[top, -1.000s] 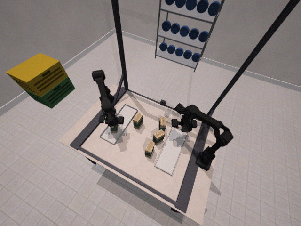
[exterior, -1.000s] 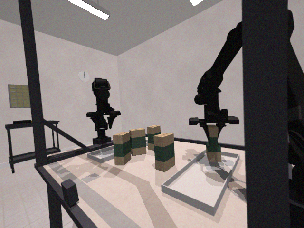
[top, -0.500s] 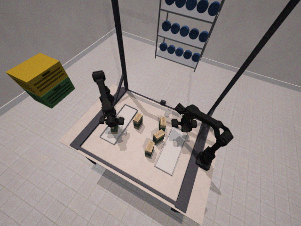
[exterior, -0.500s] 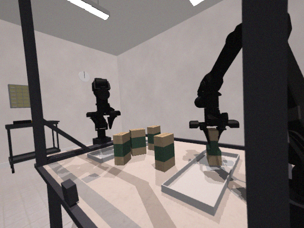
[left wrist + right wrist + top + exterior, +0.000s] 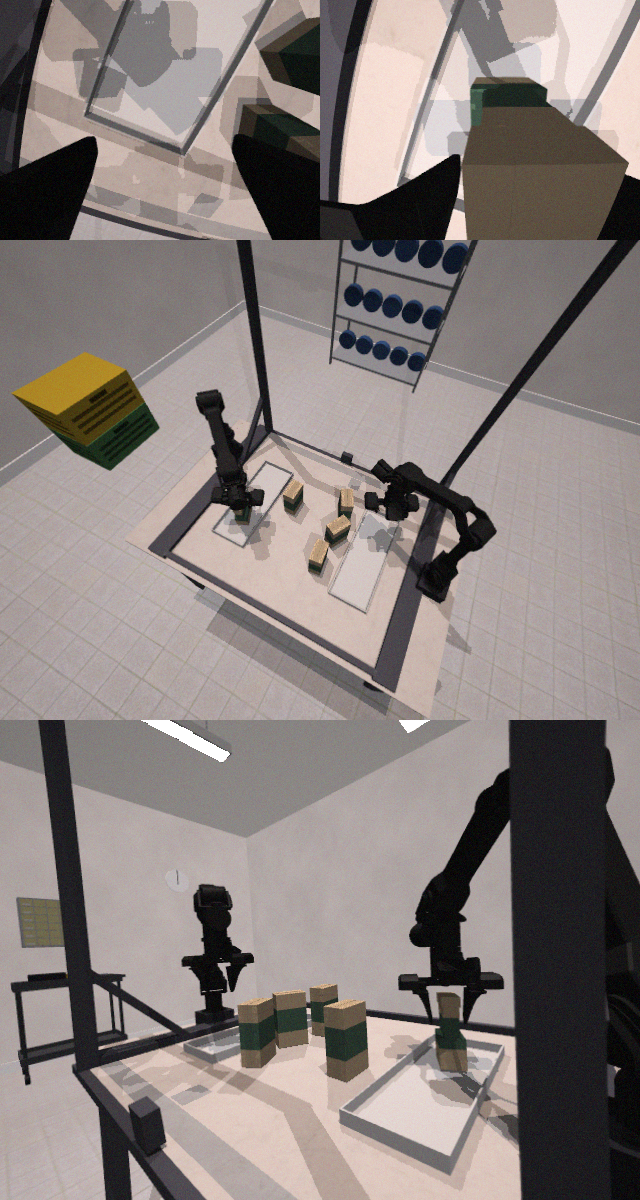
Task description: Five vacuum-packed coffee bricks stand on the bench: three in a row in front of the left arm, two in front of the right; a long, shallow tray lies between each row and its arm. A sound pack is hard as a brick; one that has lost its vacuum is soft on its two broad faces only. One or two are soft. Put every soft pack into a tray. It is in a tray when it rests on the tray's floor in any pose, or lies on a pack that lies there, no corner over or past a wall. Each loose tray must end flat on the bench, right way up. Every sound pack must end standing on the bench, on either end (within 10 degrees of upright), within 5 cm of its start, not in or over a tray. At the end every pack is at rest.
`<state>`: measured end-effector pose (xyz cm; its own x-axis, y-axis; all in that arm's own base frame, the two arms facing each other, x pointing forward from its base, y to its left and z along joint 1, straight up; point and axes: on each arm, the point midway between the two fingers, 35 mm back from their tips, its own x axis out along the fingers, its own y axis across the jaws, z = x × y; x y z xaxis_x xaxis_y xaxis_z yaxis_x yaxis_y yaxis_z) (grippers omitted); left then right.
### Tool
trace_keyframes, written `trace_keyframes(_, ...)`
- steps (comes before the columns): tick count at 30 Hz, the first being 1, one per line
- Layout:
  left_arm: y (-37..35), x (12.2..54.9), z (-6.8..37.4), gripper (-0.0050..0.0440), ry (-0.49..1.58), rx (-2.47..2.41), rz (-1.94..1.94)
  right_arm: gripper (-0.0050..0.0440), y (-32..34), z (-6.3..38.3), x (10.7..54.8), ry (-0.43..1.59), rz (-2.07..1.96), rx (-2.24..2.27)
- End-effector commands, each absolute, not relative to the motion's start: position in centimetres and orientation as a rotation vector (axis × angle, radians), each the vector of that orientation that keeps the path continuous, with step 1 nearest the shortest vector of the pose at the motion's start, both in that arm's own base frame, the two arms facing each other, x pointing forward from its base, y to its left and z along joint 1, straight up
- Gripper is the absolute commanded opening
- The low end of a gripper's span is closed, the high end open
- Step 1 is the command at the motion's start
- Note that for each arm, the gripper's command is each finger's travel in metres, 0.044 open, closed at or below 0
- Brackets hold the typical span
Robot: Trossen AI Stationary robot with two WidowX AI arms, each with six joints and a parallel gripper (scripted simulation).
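My right gripper [image 5: 240, 497] is open. Its fingers stand on either side of a tan coffee pack with a green band [image 5: 448, 1031], a little apart from it. That pack stands upright on the floor of the right tray [image 5: 429, 1099], near its far end. It fills the lower middle of the right wrist view [image 5: 534, 187]. The right row's other pack [image 5: 293, 494] stands on the bench beside that tray. My left gripper [image 5: 373, 500] is open and empty above the end of the left tray [image 5: 364, 562]. Three packs [image 5: 345, 500] [image 5: 337, 527] [image 5: 318, 554] stand in a row beside the left tray.
The left wrist view shows the left tray [image 5: 180, 47] below and two packs [image 5: 294, 54] [image 5: 280, 130] at the right edge. Dark frame posts [image 5: 555, 952] rise at the bench's corners. A small dark box [image 5: 147, 1124] sits on the bench's edge rail.
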<state>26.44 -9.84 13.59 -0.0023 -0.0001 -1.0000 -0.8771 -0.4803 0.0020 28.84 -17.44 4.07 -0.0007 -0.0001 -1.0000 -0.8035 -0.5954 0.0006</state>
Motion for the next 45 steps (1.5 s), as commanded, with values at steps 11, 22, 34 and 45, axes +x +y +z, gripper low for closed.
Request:
trace_keyframes(11, -9.9, 26.6, 14.1, 0.0355, 0.922, -1.588, 1.552, 0.036, -17.6, 4.7, 29.1, 0.836, 1.643, -1.685)
trace_keyframes(22, -9.9, 26.6, 14.1, 0.0355, 0.922, -1.588, 1.552, 0.036, -17.6, 4.7, 29.1, 0.836, 1.643, -1.685)
trace_keyframes(34, -9.9, 26.6, 14.1, 0.0355, 0.922, -1.588, 1.552, 0.036, -17.6, 8.1, 29.1, 0.836, 1.643, -1.686)
trace_keyframes(45, -9.9, 26.6, 14.1, 0.0355, 0.922, -1.588, 1.552, 0.036, -17.5, 11.9, 29.0, 0.836, 1.643, -1.686)
